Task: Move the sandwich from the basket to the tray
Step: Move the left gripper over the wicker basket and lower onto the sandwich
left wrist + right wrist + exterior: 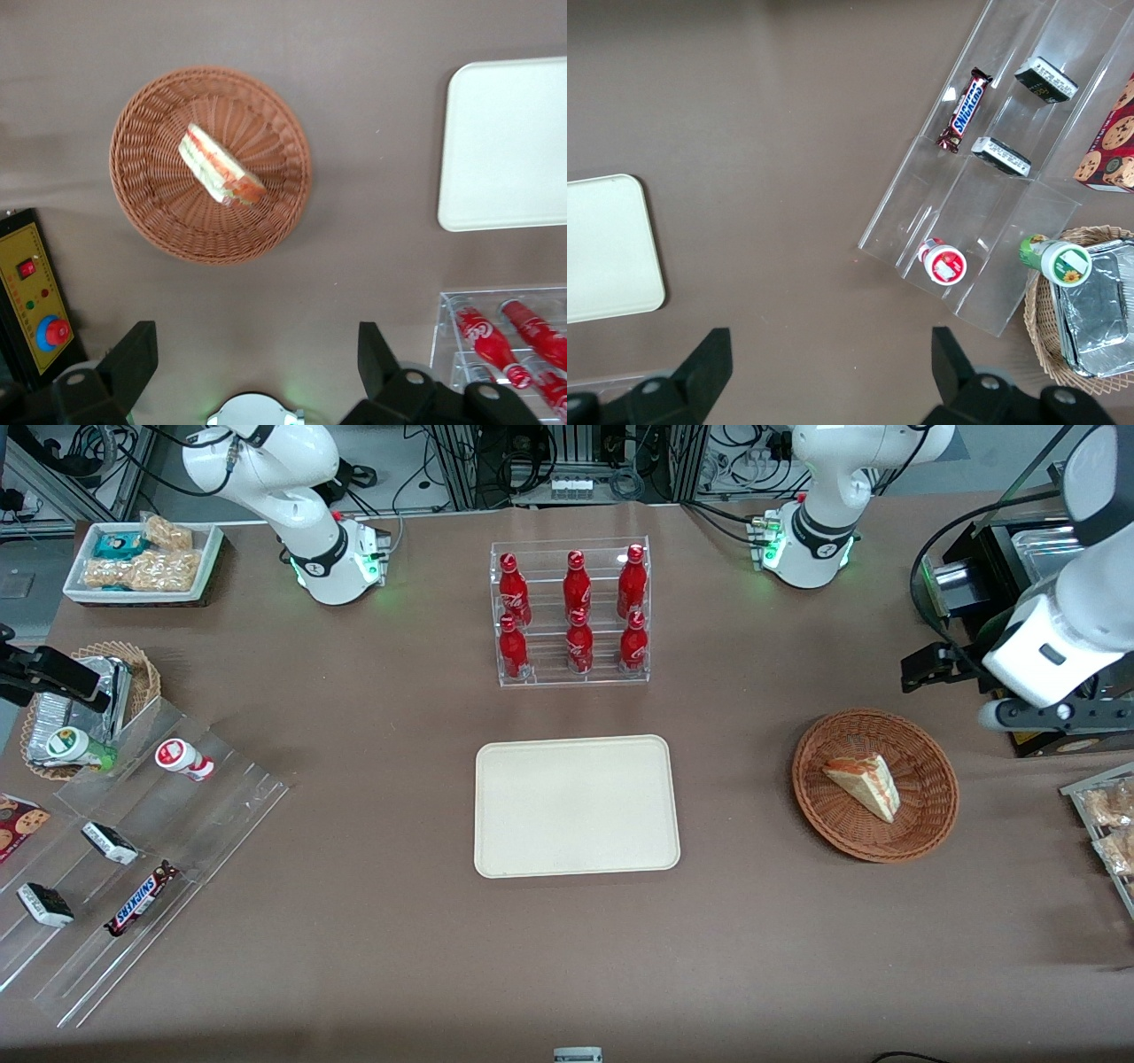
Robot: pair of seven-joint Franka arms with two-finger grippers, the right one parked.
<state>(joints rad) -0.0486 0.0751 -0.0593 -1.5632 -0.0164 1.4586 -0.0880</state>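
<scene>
The sandwich [864, 783], a pale triangular wedge with red-orange filling, lies in the round reddish-brown wicker basket [926, 824] toward the working arm's end of the table. In the left wrist view the sandwich [220, 166] lies across the middle of the basket [151, 212]. The cream-beige tray [576, 806] lies flat at the table's middle, bare; part of it shows in the left wrist view [505, 142]. My left gripper [926, 666] hangs above the table, farther from the front camera than the basket. It is open and empty, its fingers spread wide [257, 341].
A clear rack of red bottles [571, 613] stands farther from the camera than the tray. A black control box [35, 301] sits beside the basket. Snack packs [1107, 824] lie at the working arm's table edge. A clear stand with candy bars [133, 850] is at the parked arm's end.
</scene>
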